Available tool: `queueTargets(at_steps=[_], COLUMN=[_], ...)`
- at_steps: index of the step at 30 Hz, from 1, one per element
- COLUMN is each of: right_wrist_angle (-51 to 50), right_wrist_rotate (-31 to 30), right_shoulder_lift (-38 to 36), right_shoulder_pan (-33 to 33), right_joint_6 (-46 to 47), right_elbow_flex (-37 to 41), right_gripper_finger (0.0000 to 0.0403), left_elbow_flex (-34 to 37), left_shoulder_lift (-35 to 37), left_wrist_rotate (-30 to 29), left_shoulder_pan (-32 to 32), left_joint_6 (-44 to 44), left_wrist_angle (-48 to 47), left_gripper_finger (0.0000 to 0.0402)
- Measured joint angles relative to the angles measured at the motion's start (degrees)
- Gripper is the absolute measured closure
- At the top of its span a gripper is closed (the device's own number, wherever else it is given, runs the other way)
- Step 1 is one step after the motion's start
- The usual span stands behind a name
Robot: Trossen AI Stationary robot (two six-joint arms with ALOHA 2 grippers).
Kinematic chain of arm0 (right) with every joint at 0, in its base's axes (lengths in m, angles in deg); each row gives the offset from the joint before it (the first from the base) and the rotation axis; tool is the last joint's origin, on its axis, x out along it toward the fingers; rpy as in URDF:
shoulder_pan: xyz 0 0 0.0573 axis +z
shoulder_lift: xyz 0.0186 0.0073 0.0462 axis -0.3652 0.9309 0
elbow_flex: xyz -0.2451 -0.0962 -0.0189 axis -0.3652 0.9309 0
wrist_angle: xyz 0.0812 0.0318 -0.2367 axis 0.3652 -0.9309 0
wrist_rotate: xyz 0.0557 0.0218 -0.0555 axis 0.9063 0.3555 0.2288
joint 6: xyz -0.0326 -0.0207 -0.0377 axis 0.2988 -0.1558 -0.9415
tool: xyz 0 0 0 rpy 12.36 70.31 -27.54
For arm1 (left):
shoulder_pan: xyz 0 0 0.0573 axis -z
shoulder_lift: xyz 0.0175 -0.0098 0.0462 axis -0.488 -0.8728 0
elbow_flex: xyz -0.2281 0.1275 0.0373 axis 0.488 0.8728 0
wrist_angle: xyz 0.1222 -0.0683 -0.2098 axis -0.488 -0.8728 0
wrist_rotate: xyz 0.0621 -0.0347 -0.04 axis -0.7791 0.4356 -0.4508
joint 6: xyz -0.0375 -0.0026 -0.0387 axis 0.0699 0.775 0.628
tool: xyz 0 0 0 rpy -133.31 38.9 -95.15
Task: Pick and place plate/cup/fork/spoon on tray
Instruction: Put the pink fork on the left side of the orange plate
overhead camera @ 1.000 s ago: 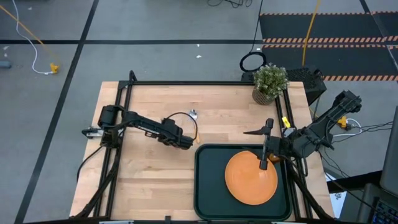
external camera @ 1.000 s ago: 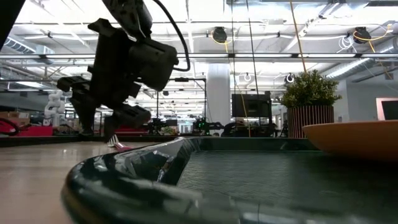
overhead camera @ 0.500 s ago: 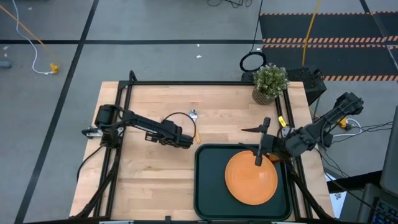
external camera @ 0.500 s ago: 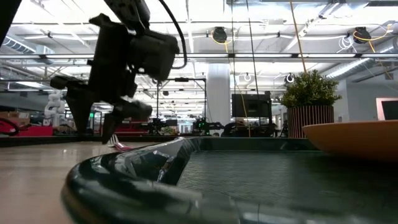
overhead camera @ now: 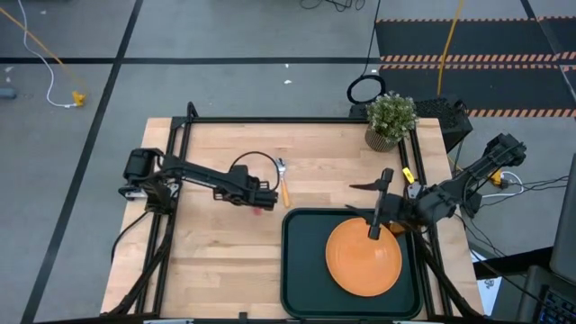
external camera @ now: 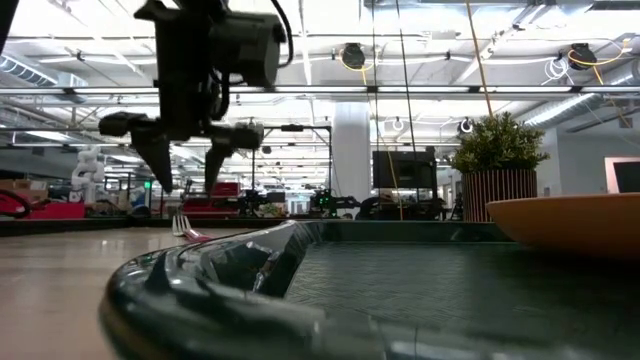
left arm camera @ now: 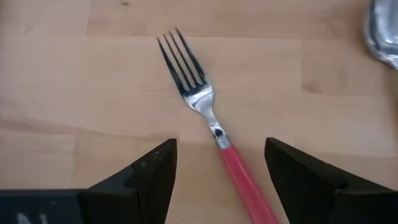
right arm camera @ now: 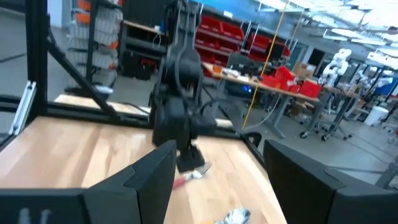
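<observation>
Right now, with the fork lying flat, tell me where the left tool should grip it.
Grip the fork by its pink-red handle, coming straight down from above. It lies flat on the table, and the left tool already hangs open with a finger on each side of the handle, so closing there avoids the tines.

Cut off or hidden stuff

Fork (left arm camera: 211, 127) handle runs off the left wrist view's edge; spoon (left arm camera: 382, 31) is just a blurry sliver there. Plate (external camera: 570, 225) is cropped in the low view, cup partly hidden under the right gripper.

High cam looks straight down; low cam level at tray (external camera: 200, 285) rim; 2 wrist cams share fork (left arm camera: 214, 134).
</observation>
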Motion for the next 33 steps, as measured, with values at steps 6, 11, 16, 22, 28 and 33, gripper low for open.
queueTargets(at_steps=[6,11,16,22,28,33], right_wrist_angle=[0.1,-0.2,-0.6,-0.7,-0.8,-2.2], right_wrist_rotate=[0.0,0.0,0.0,-0.1,-0.2,-0.2], right_shoulder_lift=[0.0,0.0,0.0,0.0,0.0,0.0], right_shoulder_pan=[0.0,0.0,0.0,0.0,0.0,0.0], right_joint_6=[-0.9,-2.7,-4.3,-7.0,-6.7,-3.8], right_elbow_flex=[0.0,0.0,0.8,2.3,2.4,2.4], right_gripper_finger=[0.0167,0.0167,0.0167,0.0167,0.0167,0.0167], left_elbow_flex=[0.0,0.0,0.0,0.0,0.0,0.0], left_shoulder_lift=[-3.8,-5.8,-7.6,-9.5,-9.9,-10.0], left_wrist_rotate=[0.5,0.8,0.6,0.3,-0.2,-1.4], left_shoulder_pan=[-0.5,-0.6,-1.1,-2.2,-2.5,-2.5], left_joint_6=[3.1,4.7,4.8,4.3,3.8,-2.2], left_wrist_angle=[0.0,2.5,5.4,7.4,8.4,9.4], left_gripper_finger=[0.0156,0.0156,0.0156,0.0158,0.0207,0.0271])
